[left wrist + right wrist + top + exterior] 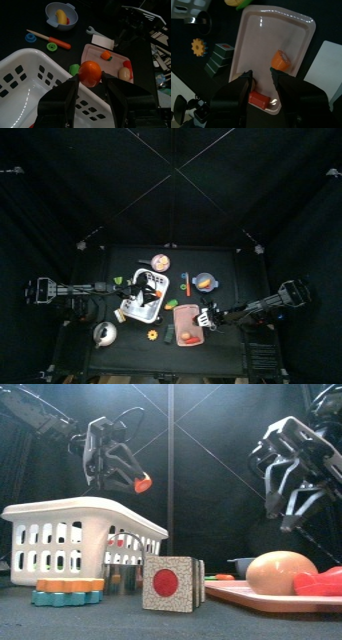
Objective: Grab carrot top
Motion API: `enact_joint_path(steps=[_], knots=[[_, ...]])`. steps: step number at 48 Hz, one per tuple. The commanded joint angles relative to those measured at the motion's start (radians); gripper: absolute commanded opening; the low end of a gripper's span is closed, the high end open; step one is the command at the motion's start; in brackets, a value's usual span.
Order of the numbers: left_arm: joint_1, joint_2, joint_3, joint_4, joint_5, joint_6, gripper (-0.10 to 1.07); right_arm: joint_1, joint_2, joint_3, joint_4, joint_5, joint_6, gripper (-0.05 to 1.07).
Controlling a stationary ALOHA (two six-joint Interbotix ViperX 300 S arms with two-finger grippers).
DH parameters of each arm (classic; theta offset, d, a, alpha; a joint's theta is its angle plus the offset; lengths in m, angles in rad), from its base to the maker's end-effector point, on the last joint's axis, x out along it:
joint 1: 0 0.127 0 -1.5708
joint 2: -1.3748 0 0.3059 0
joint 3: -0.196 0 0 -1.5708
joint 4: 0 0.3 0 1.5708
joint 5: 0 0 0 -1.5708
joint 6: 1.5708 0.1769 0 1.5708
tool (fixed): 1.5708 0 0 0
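Note:
My left gripper is shut on an orange carrot piece and holds it above the white basket. A green bit shows right beside the piece. In the front view the piece hangs in the left gripper over the basket. A second orange carrot piece lies on the pink tray. My right gripper is open and empty just above that tray, close to the second piece. In the top view the left gripper is over the basket and the right gripper is over the tray's right edge.
The tray also holds a red piece and a light-brown egg. A blue bowl with a banana, an orange-handled knife, a wrench, a yellow gear and tile blocks lie around.

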Motion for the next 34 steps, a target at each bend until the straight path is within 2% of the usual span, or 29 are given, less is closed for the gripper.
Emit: enact_joint_path(steps=[1, 11, 19, 34], knots=[[0.002, -0.005, -0.008, 0.018, -0.003, 0.002, 0.73, -0.002, 0.017, -0.003, -0.015, -0.028, 0.032, 0.81], [-0.002, -0.003, 0.035, 0.018, 0.02, -0.002, 0.73, -0.005, 0.032, -0.011, 0.008, -0.026, 0.049, 0.92], [-0.005, -0.012, 0.04, 0.021, 0.041, 0.0, 0.73, -0.034, 0.055, 0.003, 0.066, -0.025, 0.046, 0.93], [-0.005, -0.012, 0.055, 0.017, 0.058, -0.002, 0.73, -0.064, 0.149, -0.011, 0.067, -0.063, 0.034, 0.93]])
